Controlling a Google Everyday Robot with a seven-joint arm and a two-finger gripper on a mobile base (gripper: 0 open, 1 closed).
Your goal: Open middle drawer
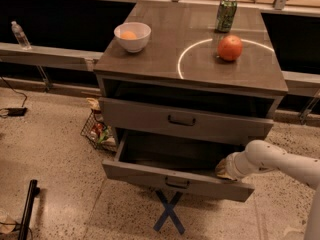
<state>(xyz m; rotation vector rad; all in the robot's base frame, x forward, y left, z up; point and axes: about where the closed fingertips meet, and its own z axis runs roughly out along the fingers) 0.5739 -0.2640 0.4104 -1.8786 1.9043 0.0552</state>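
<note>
Two drawers project from the front of the grey-brown cabinet (pixel 165 59): the upper drawer (pixel 145 115) only slightly, and the middle drawer (pixel 142 173) beneath it pulled well out, its black bar handle (pixel 177 183) at the centre. The gripper (pixel 224 168), on a white arm (pixel 272 159) entering from the cabinet's right, sits at the right end of the middle drawer's opening; whether it clasps anything cannot be told. On the cabinet top rest a white bowl (pixel 132 36), a green can (pixel 226 14) and a red-orange fruit (pixel 230 47).

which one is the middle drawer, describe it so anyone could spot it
Find the grey-brown cabinet carrying a white bowl. The middle drawer is the lower of its two visible drawers, pulled farthest out, with the gripper at its right end.
</note>
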